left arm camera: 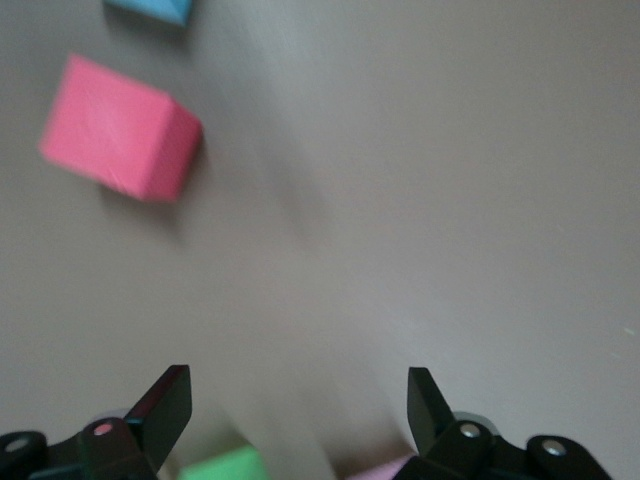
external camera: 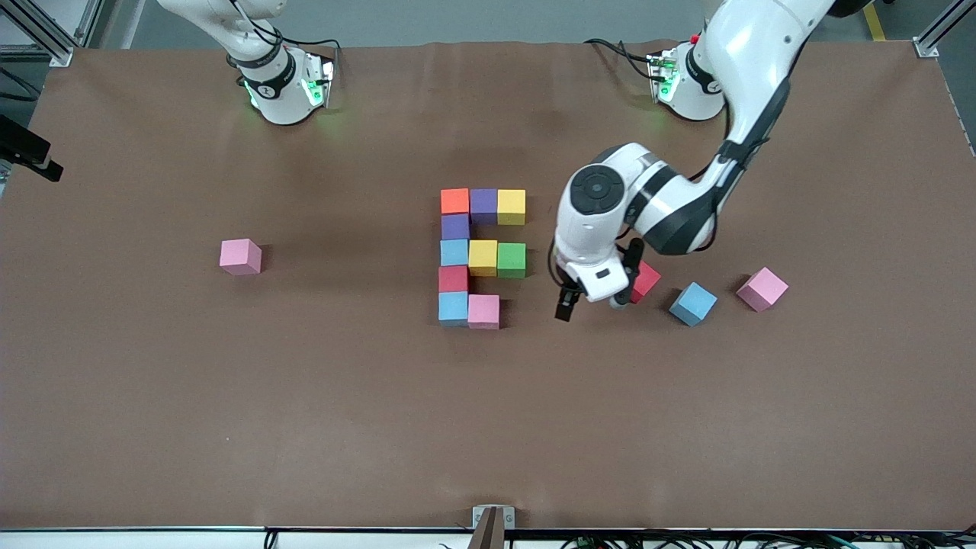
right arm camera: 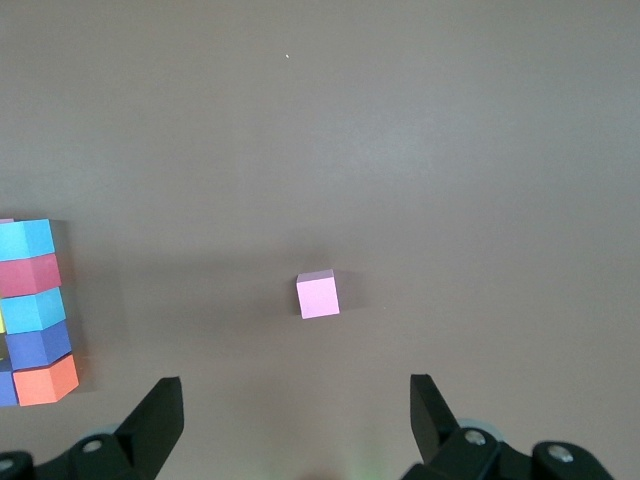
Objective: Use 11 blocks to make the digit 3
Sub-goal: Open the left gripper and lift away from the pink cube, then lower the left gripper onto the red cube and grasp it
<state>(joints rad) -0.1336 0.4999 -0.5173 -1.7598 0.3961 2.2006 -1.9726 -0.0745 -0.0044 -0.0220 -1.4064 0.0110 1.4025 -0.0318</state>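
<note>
Ten touching blocks make the partial digit 3 [external camera: 482,257] mid-table, running from an orange block [external camera: 454,201] down to a pink block [external camera: 483,311]. My left gripper [external camera: 593,303] [left arm camera: 298,400] hangs open and empty over bare table between the figure and a loose red block [external camera: 646,280] [left arm camera: 120,128]. The figure's green block [left arm camera: 225,465] shows at the edge of the left wrist view. My right gripper [right arm camera: 295,410] is open and empty, high above a lone pink block [right arm camera: 318,294] [external camera: 241,256]. In the front view its hand is at the left edge.
A loose light blue block [external camera: 693,303] and a tilted pink block [external camera: 762,289] lie beside the red one, toward the left arm's end. The brown table cover [external camera: 305,396] is bare nearer the front camera. The two arm bases stand along the table's top edge.
</note>
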